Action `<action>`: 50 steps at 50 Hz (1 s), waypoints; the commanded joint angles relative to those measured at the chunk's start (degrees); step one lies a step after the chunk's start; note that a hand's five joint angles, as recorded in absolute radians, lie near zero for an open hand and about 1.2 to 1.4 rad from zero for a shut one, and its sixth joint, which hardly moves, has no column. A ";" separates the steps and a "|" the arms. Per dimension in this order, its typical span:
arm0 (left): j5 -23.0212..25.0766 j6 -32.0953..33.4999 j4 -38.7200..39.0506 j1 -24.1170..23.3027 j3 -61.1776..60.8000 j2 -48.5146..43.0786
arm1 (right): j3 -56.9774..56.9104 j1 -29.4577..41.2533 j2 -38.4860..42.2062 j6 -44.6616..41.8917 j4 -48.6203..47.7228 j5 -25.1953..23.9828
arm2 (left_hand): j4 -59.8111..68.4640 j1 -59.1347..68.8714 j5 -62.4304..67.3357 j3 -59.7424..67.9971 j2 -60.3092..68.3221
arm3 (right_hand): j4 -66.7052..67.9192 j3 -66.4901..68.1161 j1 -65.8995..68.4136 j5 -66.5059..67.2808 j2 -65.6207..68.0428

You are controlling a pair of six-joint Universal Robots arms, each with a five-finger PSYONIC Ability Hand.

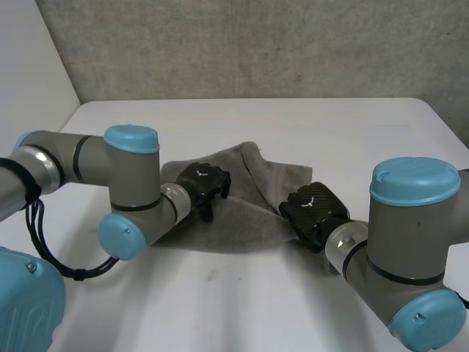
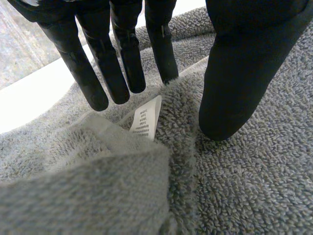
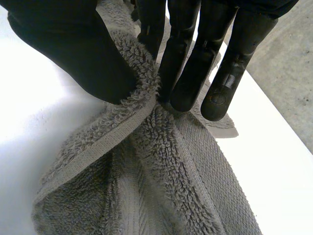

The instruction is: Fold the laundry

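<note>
Two hands are on one grey towel (image 1: 242, 224), which lies rumpled about the middle of the white tabletop (image 1: 308, 125). Its longer run goes from the left edge's side toward the right edge's side, and one flap pokes toward the far edge. The right hand (image 1: 311, 209) is at the towel's right end. In its wrist view the thumb (image 3: 73, 54) and fingers (image 3: 190, 73) are pressed together on a hemmed edge, with terry bunched between them. The left hand (image 1: 205, 183) sits on the left-middle part. Its fingers (image 2: 122, 68) are straight and a little spread, tips down at the cloth, and its thumb (image 2: 234, 83) is planted apart from them. A raised ridge carrying a white label (image 2: 146, 117) runs through the gap between thumb and fingers and is not squeezed. The coming move probably turns on that ridge. It lies right between the left thumb and fingers, so closing them would take it. The towel would then be held at two places along its long axis, ready to be lifted and spread.
</note>
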 commanded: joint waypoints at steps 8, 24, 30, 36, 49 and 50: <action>-0.20 2.95 0.11 0.16 0.45 -1.27 | -0.63 0.00 -0.74 0.00 0.01 -0.08 | 8.27 8.28 8.43 8.29 8.29 | 11.66 12.18 25.59 14.19 12.36; -4.07 9.54 3.53 1.13 5.64 -1.19 | -13.00 0.35 0.30 -1.40 -1.04 -0.08 | 41.55 41.56 41.71 41.57 41.57 | 11.66 12.18 25.59 14.19 12.36; -8.53 10.07 16.15 3.76 14.93 2.05 | -28.02 0.70 4.70 -9.38 -14.35 1.41 | 41.55 41.56 41.71 41.57 41.57 | 11.66 12.18 25.59 14.19 12.36; -13.73 7.80 32.59 4.99 14.97 12.49 | -32.89 0.79 4.44 -12.04 -36.29 4.41 | 41.55 41.56 41.71 41.57 41.57 | 11.66 12.18 25.59 14.19 12.36; -13.47 -5.40 43.09 7.54 -16.30 27.64 | -19.82 0.70 2.42 -11.87 -36.41 1.77 | 41.55 41.56 41.71 41.57 41.57 | 11.66 12.18 25.59 14.19 12.36; -13.38 -5.49 43.00 7.54 -20.77 27.64 | -19.79 0.70 2.42 -11.86 -36.38 1.77 | 41.55 41.56 41.71 41.57 41.57 | 11.66 12.18 25.59 14.19 12.36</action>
